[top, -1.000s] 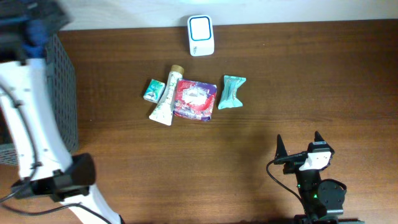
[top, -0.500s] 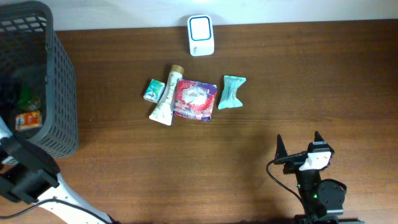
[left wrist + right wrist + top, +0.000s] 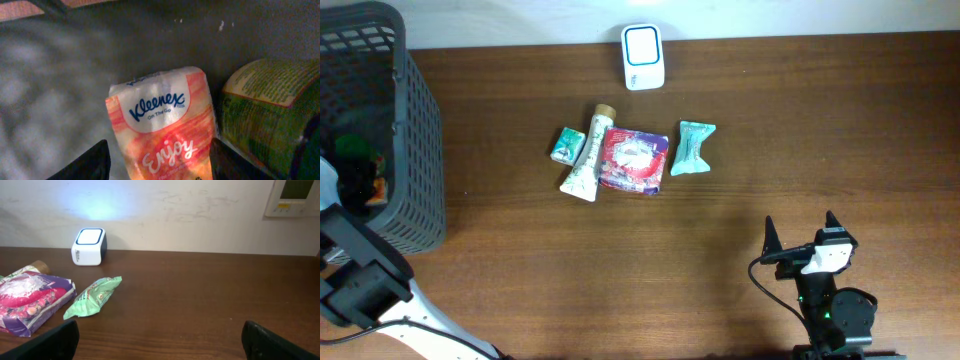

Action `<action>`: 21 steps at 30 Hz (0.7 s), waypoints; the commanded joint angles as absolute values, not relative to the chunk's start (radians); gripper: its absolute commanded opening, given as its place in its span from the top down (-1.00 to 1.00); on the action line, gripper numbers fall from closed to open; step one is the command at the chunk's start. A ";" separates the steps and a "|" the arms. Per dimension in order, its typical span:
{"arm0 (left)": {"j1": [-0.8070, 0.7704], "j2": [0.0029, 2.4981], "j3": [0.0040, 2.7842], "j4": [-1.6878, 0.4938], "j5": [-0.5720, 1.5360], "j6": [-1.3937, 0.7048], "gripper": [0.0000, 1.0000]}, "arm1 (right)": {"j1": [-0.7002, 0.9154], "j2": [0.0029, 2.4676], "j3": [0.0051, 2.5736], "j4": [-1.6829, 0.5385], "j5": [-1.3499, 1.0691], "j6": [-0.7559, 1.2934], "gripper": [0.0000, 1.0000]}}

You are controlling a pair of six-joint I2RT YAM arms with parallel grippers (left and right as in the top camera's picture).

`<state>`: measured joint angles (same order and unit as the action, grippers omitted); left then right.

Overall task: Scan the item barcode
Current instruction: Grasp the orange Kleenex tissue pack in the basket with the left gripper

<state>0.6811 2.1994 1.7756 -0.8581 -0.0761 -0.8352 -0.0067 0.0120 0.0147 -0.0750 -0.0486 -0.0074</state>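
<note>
Your left gripper (image 3: 160, 145) sits partway open astride the Kleenex pack (image 3: 160, 105) in the basket (image 3: 425, 140) at the table's nine o'clock, so square both fingers on its long edges before squeezing; your right gripper (image 3: 160, 325) hangs wide open, empty.

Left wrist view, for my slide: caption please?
Jaws astride a Kleenex pack beside a green jar in the basket.

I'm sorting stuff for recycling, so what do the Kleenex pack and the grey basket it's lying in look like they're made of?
Kleenex pack: probably thin plastic film, faintly glossy, with soft creases and printed branding. Basket: dark grey matte lattice walls, likely moulded plastic, though coated wire can't be ruled out.
</note>
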 commanded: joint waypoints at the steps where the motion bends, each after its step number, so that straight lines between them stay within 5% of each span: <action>1: 0.683 2.200 1.755 -0.823 -0.067 -0.776 0.03 | -0.001 0.006 0.006 -0.075 -0.041 -0.006 -0.97; 3: 0.683 2.200 1.755 -0.824 -0.067 -0.738 0.36 | -0.001 0.006 0.006 -0.075 -0.041 -0.006 -0.97; 5: 0.684 2.200 1.756 -0.842 -0.067 -0.662 1.00 | -0.001 0.006 0.006 -0.075 -0.041 -0.007 -0.98; 11: 0.684 2.100 1.789 -0.995 -0.067 -0.650 1.00 | -0.001 0.006 0.006 -0.075 -0.041 -0.006 -0.98; 18: 0.683 1.679 1.823 -0.996 -0.044 -0.707 1.00 | -0.001 0.006 0.006 -0.075 -0.041 -0.006 -0.97; 21: 0.653 1.553 1.823 -0.931 0.265 -0.725 1.00 | -0.001 0.006 0.006 -0.075 -0.041 -0.006 -0.97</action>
<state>0.6811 1.6226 1.8149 -0.9718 -0.0017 -0.6933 -0.0067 0.0120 0.0147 -0.0746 -0.0486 -0.0074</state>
